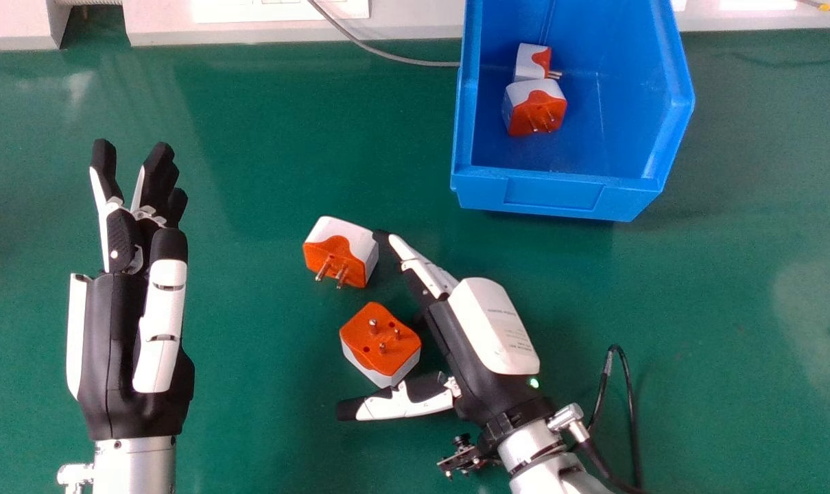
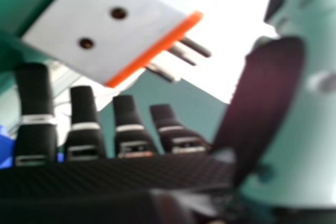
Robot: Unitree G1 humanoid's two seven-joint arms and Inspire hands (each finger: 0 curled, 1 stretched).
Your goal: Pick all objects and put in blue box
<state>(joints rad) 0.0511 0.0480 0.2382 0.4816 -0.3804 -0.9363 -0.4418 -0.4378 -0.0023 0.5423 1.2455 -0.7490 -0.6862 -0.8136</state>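
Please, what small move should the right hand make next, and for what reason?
The right hand should probably close gently on the nearer orange-and-white adapter. Its thumb and fingers are open, with this adapter lying between them, outside the blue box.

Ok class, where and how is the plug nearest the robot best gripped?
Best take the plug by its sides, coming from its right: the right hand's fingers around the far side, its thumb on the near one. The body is blocky and its pins point up, leaving the sides free.
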